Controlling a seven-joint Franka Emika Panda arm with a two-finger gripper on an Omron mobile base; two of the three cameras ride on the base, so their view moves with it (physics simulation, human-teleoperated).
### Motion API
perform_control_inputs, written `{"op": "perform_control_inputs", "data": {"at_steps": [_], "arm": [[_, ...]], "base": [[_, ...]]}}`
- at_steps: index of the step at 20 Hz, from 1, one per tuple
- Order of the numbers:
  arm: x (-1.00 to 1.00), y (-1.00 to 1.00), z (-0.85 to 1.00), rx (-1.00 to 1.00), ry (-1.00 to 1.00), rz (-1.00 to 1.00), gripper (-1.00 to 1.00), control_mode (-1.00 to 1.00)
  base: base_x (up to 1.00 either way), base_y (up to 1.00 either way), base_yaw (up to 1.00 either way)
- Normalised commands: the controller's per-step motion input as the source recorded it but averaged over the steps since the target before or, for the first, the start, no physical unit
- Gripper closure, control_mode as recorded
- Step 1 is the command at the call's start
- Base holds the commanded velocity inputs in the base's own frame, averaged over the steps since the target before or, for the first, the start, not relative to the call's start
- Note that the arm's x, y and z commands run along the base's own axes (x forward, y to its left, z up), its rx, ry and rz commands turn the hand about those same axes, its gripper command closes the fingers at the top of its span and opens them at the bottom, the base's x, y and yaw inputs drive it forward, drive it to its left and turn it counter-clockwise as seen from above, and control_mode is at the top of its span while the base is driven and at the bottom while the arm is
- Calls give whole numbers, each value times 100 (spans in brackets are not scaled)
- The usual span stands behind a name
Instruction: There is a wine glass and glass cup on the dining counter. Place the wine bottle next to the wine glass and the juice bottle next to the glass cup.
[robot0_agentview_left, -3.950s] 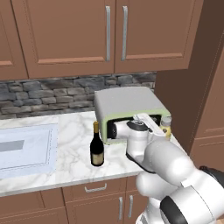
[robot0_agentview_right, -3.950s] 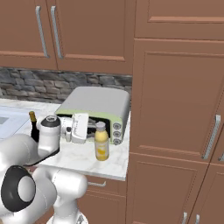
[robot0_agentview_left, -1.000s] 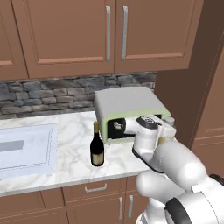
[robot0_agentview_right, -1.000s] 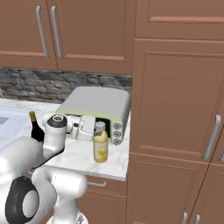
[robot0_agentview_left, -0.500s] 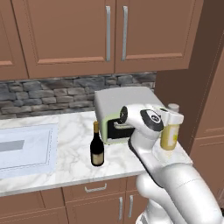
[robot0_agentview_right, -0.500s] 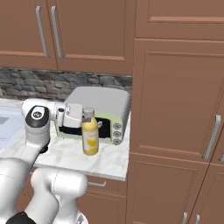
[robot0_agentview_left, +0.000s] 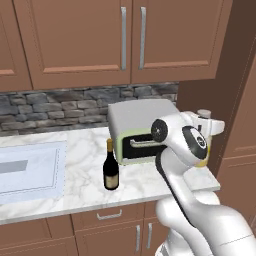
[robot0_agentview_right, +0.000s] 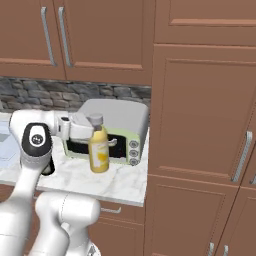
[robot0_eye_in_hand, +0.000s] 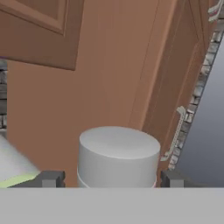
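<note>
The gripper (robot0_agentview_right: 86, 129) was closed around the neck of the juice bottle (robot0_agentview_right: 99, 150), just under its grey cap (robot0_eye_in_hand: 118, 155), with one dark finger tip (robot0_eye_in_hand: 51, 178) on each side of it in the hand view. The yellow bottle hung upright, lifted off the marble counter (robot0_agentview_right: 120, 182), in front of the toaster oven (robot0_agentview_right: 120, 127). In the left base view the arm hid most of the bottle, leaving its cap (robot0_agentview_left: 204, 113) and a yellow edge showing. Further left on the same counter, the wine bottle (robot0_agentview_left: 110, 166) stood upright, well apart from the gripper, just beside the oven's front corner. A sink (robot0_agentview_left: 27, 170) lay beyond it to the left. Behind ran a stone backsplash (robot0_agentview_left: 55, 102), with brown wall cabinets (robot0_agentview_left: 115, 37) above.
</note>
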Motion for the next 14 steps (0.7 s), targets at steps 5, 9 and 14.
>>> {"op": "perform_control_inputs", "data": {"at_steps": [5, 9, 14], "arm": [[-29, 0, 2, 0, 0, 10, 100, -100], [-24, 0, 0, 0, 0, 0, 100, -100], [-20, 4, 0, 0, 0, 0, 100, 100]], "base": [[0, 0, 0], [0, 0, 0], [-56, 0, 7]]}}
